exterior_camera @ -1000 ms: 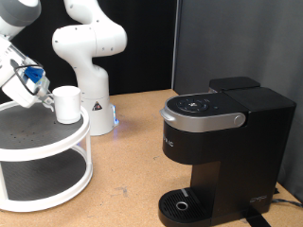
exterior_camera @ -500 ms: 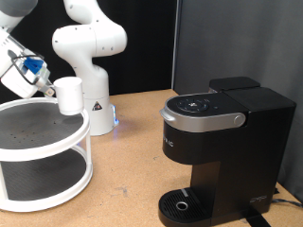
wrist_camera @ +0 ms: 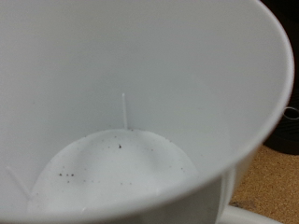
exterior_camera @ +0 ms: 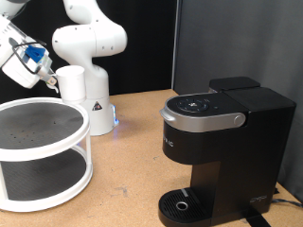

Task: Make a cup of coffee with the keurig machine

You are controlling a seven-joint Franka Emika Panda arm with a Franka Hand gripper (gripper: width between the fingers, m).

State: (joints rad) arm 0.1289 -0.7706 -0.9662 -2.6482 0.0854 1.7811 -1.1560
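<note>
At the exterior view's left, the gripper (exterior_camera: 44, 79) is raised clear above the top tier of a white two-tier round stand (exterior_camera: 38, 151), with the cup (exterior_camera: 71, 83) carried at its tip. The jaws appear to be pinching the cup by its handle, though the contact itself is too small to make out exactly. The cup hangs in the air, upright, not touching the stand, in front of the robot's own white arm (exterior_camera: 87, 57) whose base sits on the wooden worktop (exterior_camera: 133, 161) just behind the stand. The wrist view is filled by the cup's (wrist_camera: 140, 112) white interior, with dark specks on its bottom. Well apart from the stand, toward the exterior view's right, the keurig machine (exterior_camera: 222, 142) stands on the worktop with its lid down and its round drip tray (exterior_camera: 182, 204) bare.
</note>
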